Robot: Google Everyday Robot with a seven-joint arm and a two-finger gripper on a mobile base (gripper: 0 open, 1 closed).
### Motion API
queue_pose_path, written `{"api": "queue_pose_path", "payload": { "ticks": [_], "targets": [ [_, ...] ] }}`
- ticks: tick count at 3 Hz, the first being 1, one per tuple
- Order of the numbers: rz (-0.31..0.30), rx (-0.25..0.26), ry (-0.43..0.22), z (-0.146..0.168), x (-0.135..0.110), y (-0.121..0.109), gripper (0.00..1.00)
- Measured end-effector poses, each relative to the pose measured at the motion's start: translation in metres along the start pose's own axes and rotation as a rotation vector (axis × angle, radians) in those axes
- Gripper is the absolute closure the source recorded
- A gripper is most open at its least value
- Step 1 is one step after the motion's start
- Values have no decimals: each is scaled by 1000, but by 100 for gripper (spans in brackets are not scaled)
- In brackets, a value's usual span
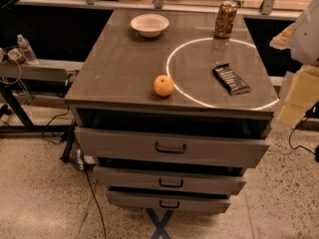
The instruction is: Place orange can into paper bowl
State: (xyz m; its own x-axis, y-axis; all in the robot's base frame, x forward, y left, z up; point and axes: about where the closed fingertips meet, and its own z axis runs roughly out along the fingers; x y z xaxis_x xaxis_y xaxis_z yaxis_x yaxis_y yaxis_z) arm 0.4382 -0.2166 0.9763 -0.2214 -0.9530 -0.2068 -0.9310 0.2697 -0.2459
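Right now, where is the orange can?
The orange can stands upright far right on the cabinet top, right of the paper bowl, behind the snack bar; the open right gripper is partly in view at the right edge.

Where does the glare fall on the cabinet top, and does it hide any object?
Camera view: a bright ring of light lies on the right half of the glossy top; the snack bar lies inside it, the can stands at its far edge, the orange just outside its left edge, the bowl apart; nothing is hidden. The right gripper is partly in view.
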Motion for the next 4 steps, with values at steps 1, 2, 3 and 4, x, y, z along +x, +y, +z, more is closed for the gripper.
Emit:
{"api": "queue_pose_path", "payload": {
  "ticks": [1,2,3,4],
  "targets": [
    [0,0,0,0,0,0,0],
    [5,38,-47,11,6,-41,0],
    [3,103,-99,31,12,-107,0],
    [29,228,-174,44,11,-193,0]
  ]
}}
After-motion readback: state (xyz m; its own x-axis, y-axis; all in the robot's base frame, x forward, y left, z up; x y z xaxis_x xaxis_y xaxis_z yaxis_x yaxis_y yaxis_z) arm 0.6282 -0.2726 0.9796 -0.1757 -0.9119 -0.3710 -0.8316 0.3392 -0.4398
